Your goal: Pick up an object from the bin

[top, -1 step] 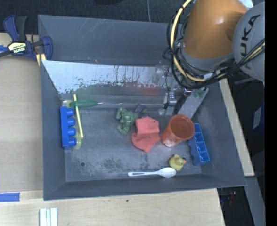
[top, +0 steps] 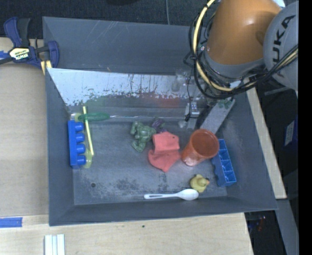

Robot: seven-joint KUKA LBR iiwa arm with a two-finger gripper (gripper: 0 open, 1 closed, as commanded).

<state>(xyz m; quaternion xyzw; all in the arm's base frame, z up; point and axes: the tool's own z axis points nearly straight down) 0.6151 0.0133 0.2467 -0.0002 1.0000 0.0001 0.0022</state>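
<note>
I see cup [top: 200, 147] right of cloth [top: 164, 150], touching it. Spoon [top: 172, 195] lies in front, duck [top: 199, 183] at its right end.

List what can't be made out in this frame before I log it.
Gripper: camera view, largely hidden by the arm's wrist and cables.
Small green toy: too small to tell what it depicts.
Red cloth: hides the bin floor beneath it.

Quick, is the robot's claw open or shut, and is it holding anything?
Gripper: open or shut cannot be told. It hangs just behind the orange cup.
</note>
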